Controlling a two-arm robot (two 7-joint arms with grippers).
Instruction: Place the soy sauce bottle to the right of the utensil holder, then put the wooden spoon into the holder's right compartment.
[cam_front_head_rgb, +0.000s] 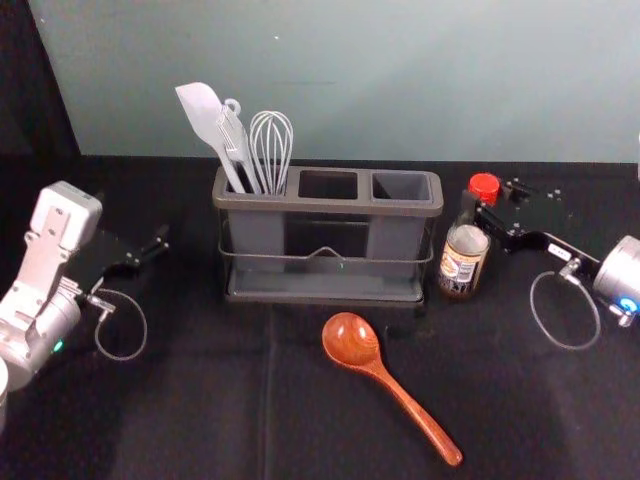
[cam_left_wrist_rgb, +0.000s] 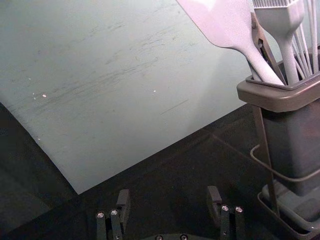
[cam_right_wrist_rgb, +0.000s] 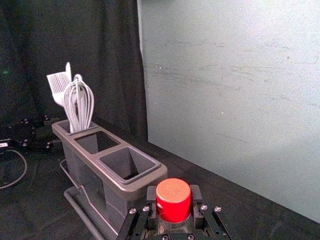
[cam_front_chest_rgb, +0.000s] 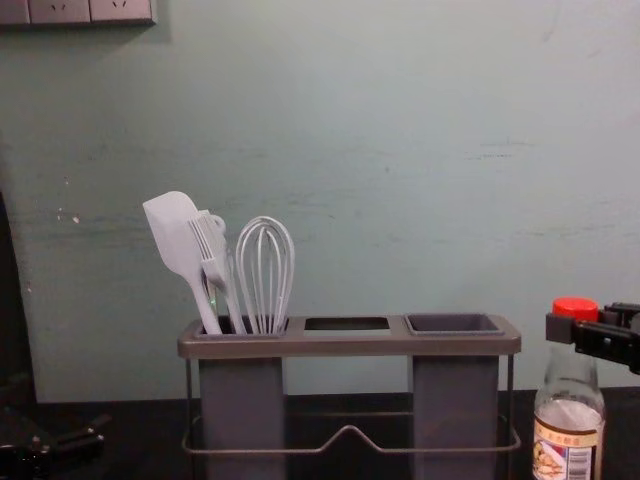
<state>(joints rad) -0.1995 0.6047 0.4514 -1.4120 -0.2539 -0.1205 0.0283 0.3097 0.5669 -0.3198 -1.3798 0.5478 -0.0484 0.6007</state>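
Just right of the utensil holder (cam_front_head_rgb: 330, 205) stands the soy sauce bottle (cam_front_head_rgb: 465, 262), upright; whether its base touches the table I cannot tell. My right gripper (cam_front_head_rgb: 487, 208) is shut on its neck, below the red cap (cam_right_wrist_rgb: 173, 197); the right wrist view shows the gripper (cam_right_wrist_rgb: 174, 206) close up, and the chest view shows the gripper (cam_front_chest_rgb: 580, 332) at the right edge. The wooden spoon (cam_front_head_rgb: 352, 342) lies before the holder, bowl toward it. The holder's right compartment (cam_front_chest_rgb: 455, 324) holds nothing visible. My left gripper (cam_front_head_rgb: 150, 255), parked left of the holder, is open in its wrist view (cam_left_wrist_rgb: 168, 202).
A spatula (cam_front_head_rgb: 203, 115), a brush and a whisk (cam_front_head_rgb: 271, 145) stand in the holder's left compartment. Behind the black-covered table (cam_front_head_rgb: 200, 400) rises a pale wall (cam_front_head_rgb: 400, 80). A thin wire rail (cam_front_chest_rgb: 350, 430) runs along the holder's front.
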